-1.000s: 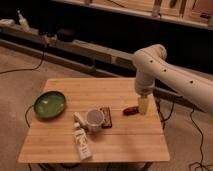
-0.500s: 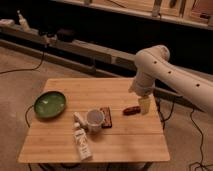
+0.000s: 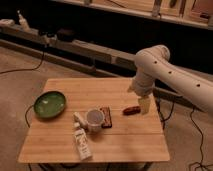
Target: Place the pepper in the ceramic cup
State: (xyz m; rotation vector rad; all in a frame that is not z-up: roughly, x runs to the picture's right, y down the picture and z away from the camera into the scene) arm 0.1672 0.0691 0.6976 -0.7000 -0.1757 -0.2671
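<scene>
Pepper: we see the pepper (image 3: 131,110) lying flat on the surface (image 3: 100,89), towards its right side. It is a small, dark red-brown and slightly curved piece.
Ceramic cup: the ceramic cup (image 3: 94,119) stands upright near the middle of the surface, to the left of the pepper and apart from it. Its mouth is open and faces up.
End effector: the end effector (image 3: 144,105) appears just beside the pepper's right end in the view, but hangs well above the surface. Its jaws stand wide and we see nothing held between them.
Weight and feel: we judge the pepper light and fairly stiff. Its glossy skin may slip or roll under a pinch.
Where to hold: we would take it across the middle of its length, with the jaws square to the long axis so it cannot pivot.
Fragility: we judge the cup hard and breakable, and light enough to be knocked aside, so the release calls for care.
Neighbours: a reddish-brown block (image 3: 105,117) lies touching or just beside the cup's right side. A green bowl (image 3: 50,103) sits at the far left.
Writing: the white bottle (image 3: 82,142) lying in front of the cup carries a label, but we cannot read any words or brand on it.
</scene>
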